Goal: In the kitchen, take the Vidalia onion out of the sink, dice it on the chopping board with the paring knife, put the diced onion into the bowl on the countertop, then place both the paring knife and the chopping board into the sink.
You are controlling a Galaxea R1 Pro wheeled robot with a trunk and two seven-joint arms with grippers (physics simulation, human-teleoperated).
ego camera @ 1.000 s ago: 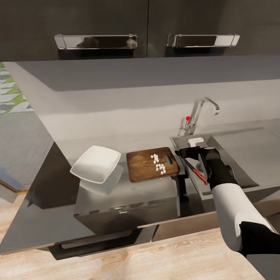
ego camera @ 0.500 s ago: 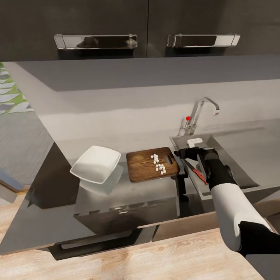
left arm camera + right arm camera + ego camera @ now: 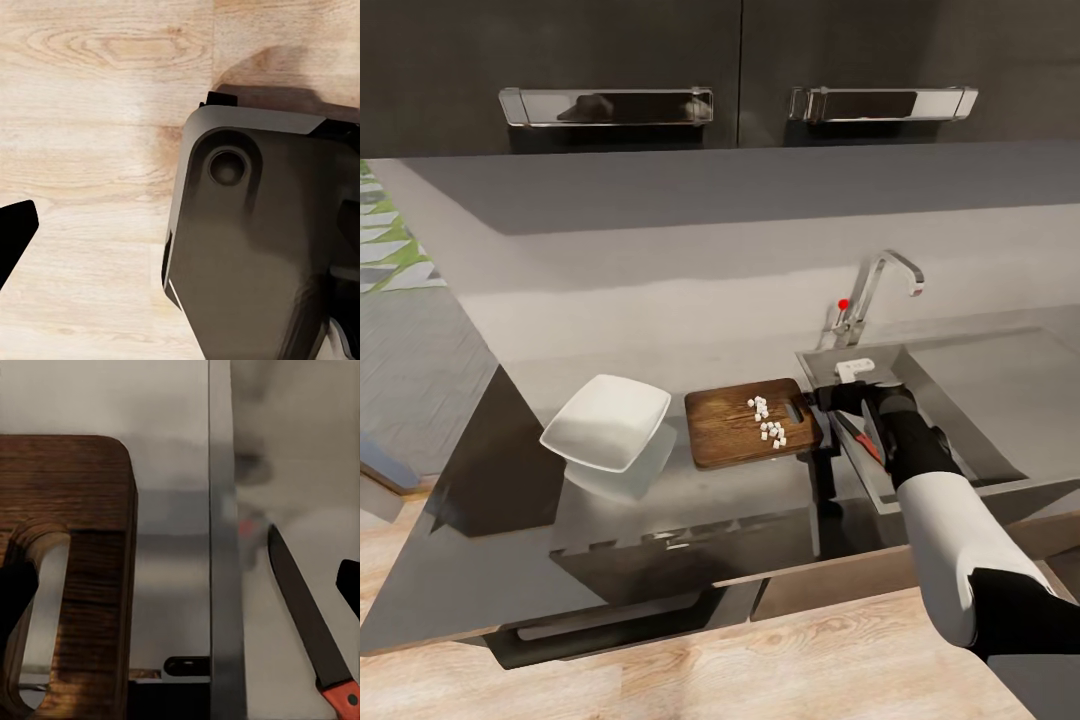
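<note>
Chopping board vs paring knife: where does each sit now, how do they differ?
The chopping board lies on the countertop with white onion dice on it; the paring knife lies inside the sink. The board is broad, brown wood with a slot handle; the knife is slim, dark-bladed, red-handled. Both lie flat, ungripped, either side of the sink rim.

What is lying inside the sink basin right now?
The paring knife lies in the sink, red handle toward the robot. The right gripper and its arm cover part of the basin in the head view, so anything beneath them cannot be seen.
</note>
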